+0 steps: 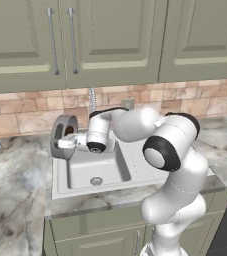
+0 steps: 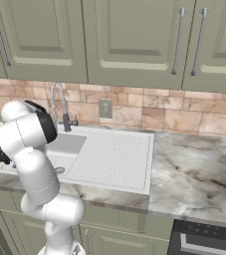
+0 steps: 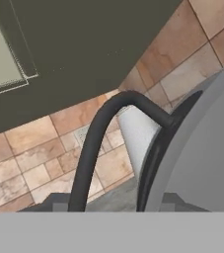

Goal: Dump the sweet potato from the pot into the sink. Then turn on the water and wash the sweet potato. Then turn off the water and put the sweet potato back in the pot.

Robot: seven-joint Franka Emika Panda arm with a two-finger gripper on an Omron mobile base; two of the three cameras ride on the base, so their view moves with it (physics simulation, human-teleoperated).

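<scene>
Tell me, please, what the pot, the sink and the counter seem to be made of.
The pot, held tipped on its side at the sink's left edge, looks like grey metal, matte, with a darker, brownish inside. The sink and its dotted drainboard share a pale grey, dull finish, perhaps composite or enamel; the look leaves it open. The counter seems to be veined marble or stone, grey and brown.

The arm [image 1: 172, 165] is built from glossy white rounded segments stacked on a narrow column. Joints carry black ring collars; one round black-rimmed cap with a white centre faces the viewer, another sits at 1 o'clock of it. The wrist [image 1: 99, 132] is a short white cylinder ending in a black band. No cables or screws are visible.
</scene>
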